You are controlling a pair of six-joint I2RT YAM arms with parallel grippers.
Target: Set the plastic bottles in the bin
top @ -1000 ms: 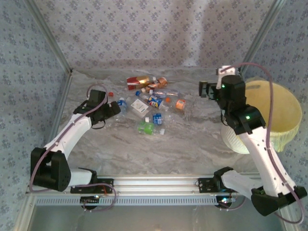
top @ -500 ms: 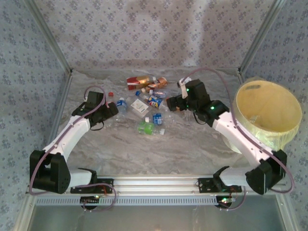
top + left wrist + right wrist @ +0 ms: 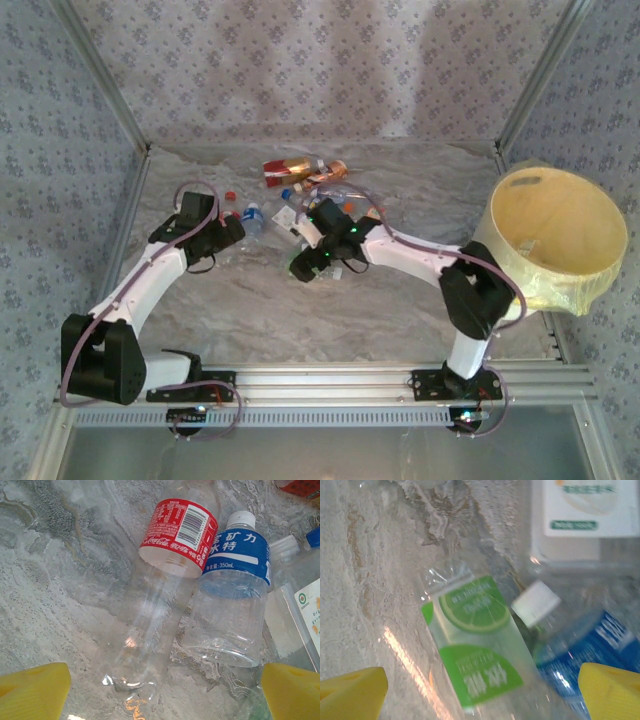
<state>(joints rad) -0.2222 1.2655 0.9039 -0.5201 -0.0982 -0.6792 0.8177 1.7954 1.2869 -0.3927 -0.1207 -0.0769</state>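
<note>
While the plastic bottles (image 3: 300, 205) lie in a loose heap in the middle of the grey marbled table (image 3: 380, 310), the bin (image 3: 590, 215) stands well apart from them at the table's right side. It is big, round and pale yellow, with a yellowish bag inside it.

The right claw (image 3: 308, 262) hangs over the near part of the heap, and its long white arm reaches across from the right. Its two yellow fingers (image 3: 350, 690) are wide apart and hold nothing. Between them a clear bottle with a green lime label (image 3: 475, 650) lies flat on the table. Just beside it is a bottle with a blue label (image 3: 600, 640) and a white cap (image 3: 536, 602). Past those lies a bottle with a white label (image 3: 585, 510).

The left claw (image 3: 233, 232) is at the left side of the heap. Its fingers are wide apart too, and it is empty. Under it two clear bottles lie flat, side by side and touching. One is a Coca-Cola bottle with a red label (image 3: 177, 535). The other is a shorter water bottle with a blue label (image 3: 235, 555) and a white cap.

At the far end of the heap lie a red bottle (image 3: 288, 168) and an orange-brown bottle (image 3: 333, 170), near the flowery back wall (image 3: 300, 70).
</note>
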